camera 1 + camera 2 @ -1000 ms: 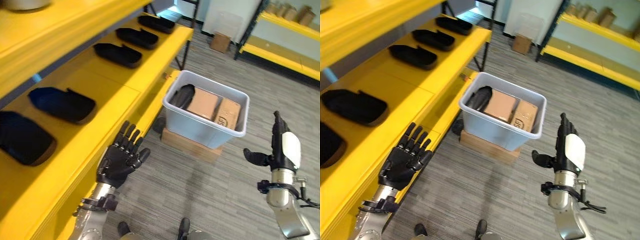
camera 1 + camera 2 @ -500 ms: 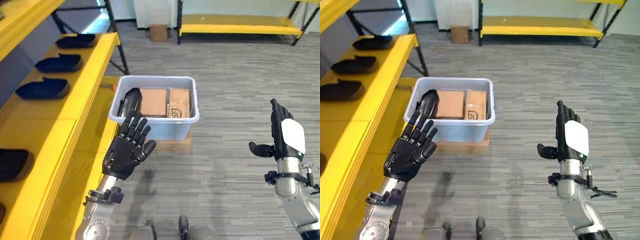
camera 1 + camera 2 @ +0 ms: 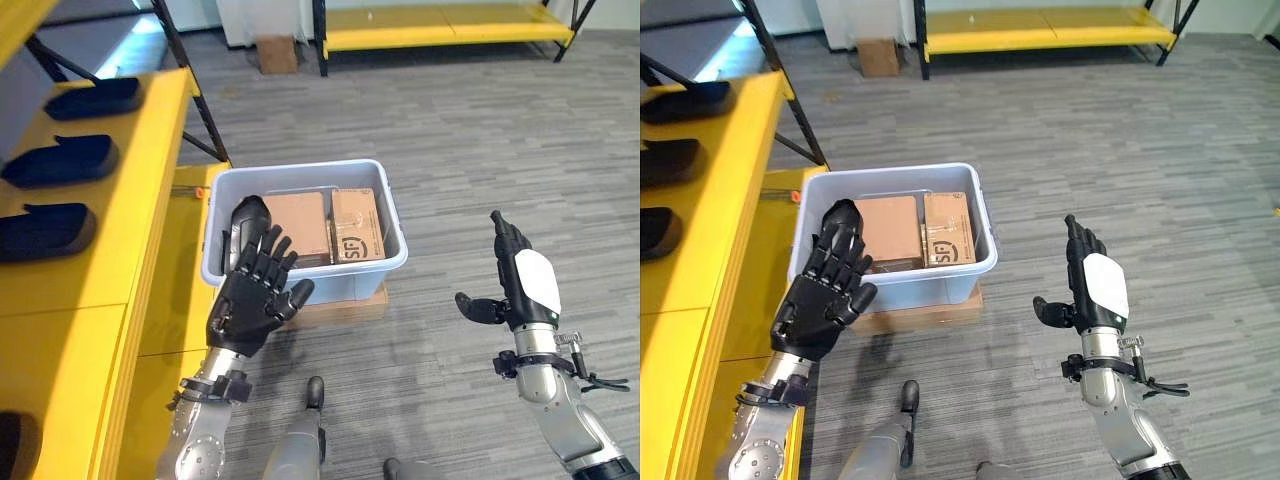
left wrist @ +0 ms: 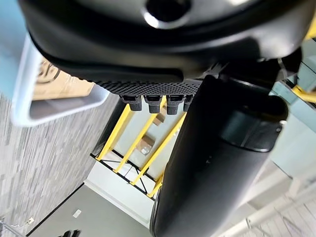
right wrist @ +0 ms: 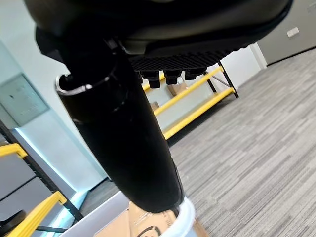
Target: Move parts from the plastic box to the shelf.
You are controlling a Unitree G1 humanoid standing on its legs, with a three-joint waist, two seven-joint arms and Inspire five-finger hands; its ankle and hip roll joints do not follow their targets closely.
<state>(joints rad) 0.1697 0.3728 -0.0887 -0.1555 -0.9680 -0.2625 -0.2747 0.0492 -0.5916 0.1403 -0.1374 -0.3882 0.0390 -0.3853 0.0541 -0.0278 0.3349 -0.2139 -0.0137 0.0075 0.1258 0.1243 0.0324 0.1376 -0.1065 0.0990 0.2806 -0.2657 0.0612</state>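
A pale plastic box (image 3: 355,278) stands on the floor beside the yellow shelf (image 3: 135,200). Inside it lie a black part (image 3: 243,218) at the left end and two cardboard cartons (image 3: 300,222). Four black parts (image 3: 60,160) rest on the shelf board. My left hand (image 3: 255,298) is raised in front of the box's near left corner, open, holding nothing. My right hand (image 3: 522,285) stands upright over the floor to the right of the box, open and empty. The left wrist view catches the box rim (image 4: 27,101) past the fingers.
The box sits on a flat brown base (image 3: 345,298). The shelf's black post (image 3: 195,105) slants down behind the box. A second low yellow shelf (image 3: 440,25) and a small carton (image 3: 275,55) stand at the far wall. Grey carpet stretches to the right.
The camera has swung away from the shelf towards the box, so the whole picture shifted. Both hands keep their raised, open pose; the left now overlaps the box's near left corner.
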